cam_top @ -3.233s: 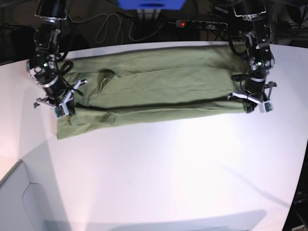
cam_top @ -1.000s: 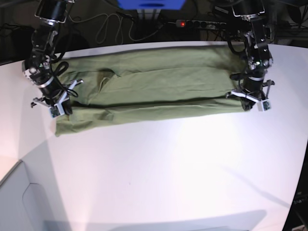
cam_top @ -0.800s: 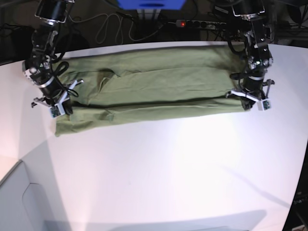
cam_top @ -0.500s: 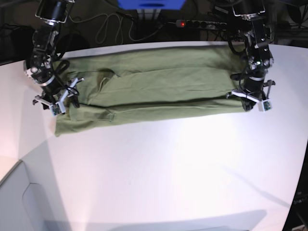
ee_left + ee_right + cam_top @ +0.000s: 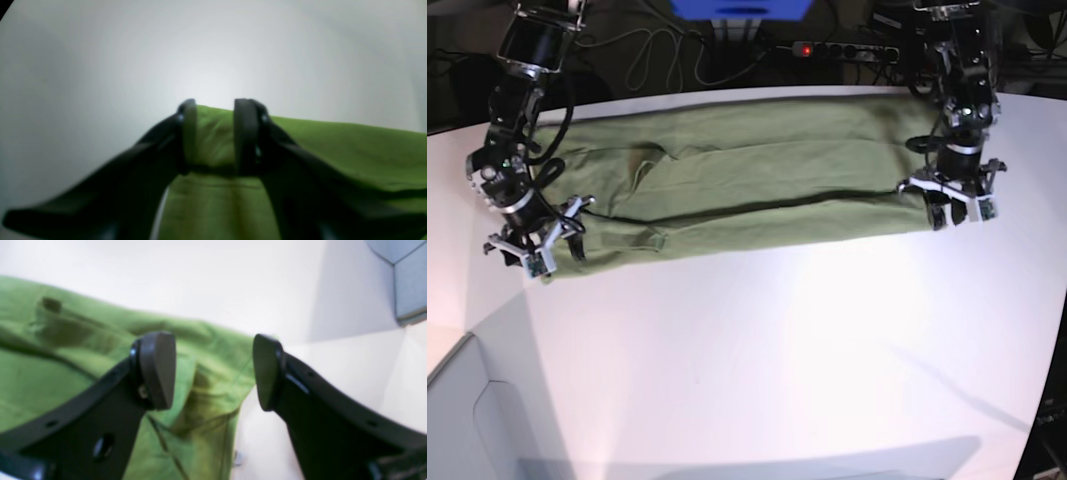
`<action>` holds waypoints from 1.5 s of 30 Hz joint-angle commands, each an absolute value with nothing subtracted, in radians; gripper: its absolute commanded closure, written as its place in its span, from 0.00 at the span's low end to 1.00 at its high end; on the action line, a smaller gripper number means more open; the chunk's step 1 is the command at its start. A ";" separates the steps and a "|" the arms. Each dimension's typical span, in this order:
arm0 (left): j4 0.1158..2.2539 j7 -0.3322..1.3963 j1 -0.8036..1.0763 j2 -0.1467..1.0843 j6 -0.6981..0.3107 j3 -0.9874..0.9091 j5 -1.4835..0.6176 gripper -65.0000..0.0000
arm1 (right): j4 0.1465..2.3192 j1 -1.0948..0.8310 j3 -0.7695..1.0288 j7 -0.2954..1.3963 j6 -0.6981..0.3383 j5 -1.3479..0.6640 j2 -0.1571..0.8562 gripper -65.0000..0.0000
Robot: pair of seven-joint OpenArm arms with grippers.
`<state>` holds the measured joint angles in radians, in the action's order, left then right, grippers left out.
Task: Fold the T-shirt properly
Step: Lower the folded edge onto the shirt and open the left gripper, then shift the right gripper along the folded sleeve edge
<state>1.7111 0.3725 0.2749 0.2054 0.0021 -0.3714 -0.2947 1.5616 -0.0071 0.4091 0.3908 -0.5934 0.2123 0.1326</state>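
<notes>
I see shirt (image 5: 747, 175) across upper frame: thin, limp, light. I judge it slides, wrinkles easily; pinch hem corners. Left gripper (image 5: 213, 133) fingers parted narrowly, cloth between, unclamped; right gripper (image 5: 213, 371) wide, empty.

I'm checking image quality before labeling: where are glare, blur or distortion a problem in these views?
Base view: bright glare washes out the white table just below the T-shirt, and the table edge bows. Left wrist view: soft overall, with the left end effector and nearby cloth blurred and the corners darkened. Right wrist view: the right end effector is fairly sharp, but the shirt behind is soft and the table overexposed.
</notes>
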 commanded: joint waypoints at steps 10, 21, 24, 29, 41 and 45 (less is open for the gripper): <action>1.724 0.343 0.272 0.217 0.008 -0.412 -0.297 0.67 | 1.526 0.008 0.334 0.389 -0.605 0.202 0.142 0.47; 1.695 0.343 0.272 0.219 0.008 -0.410 -0.297 0.67 | 1.437 0.021 0.311 0.387 -0.605 0.202 0.145 0.95; 1.689 0.343 0.272 0.219 0.008 -0.412 -0.297 0.67 | 1.486 -0.007 0.311 0.386 -0.605 0.202 0.147 0.99; 1.689 0.343 0.272 0.219 0.008 -0.412 -0.297 0.67 | 1.596 -0.087 0.311 0.386 -0.605 0.202 0.147 1.00; 1.689 0.343 0.257 0.219 0.008 -0.412 -0.297 0.67 | 1.672 -0.213 0.311 0.387 -0.670 0.205 0.194 0.97; 1.689 0.343 0.257 0.217 0.008 -0.412 -0.297 0.67 | 1.672 -0.220 0.311 0.387 -0.670 0.205 0.220 0.73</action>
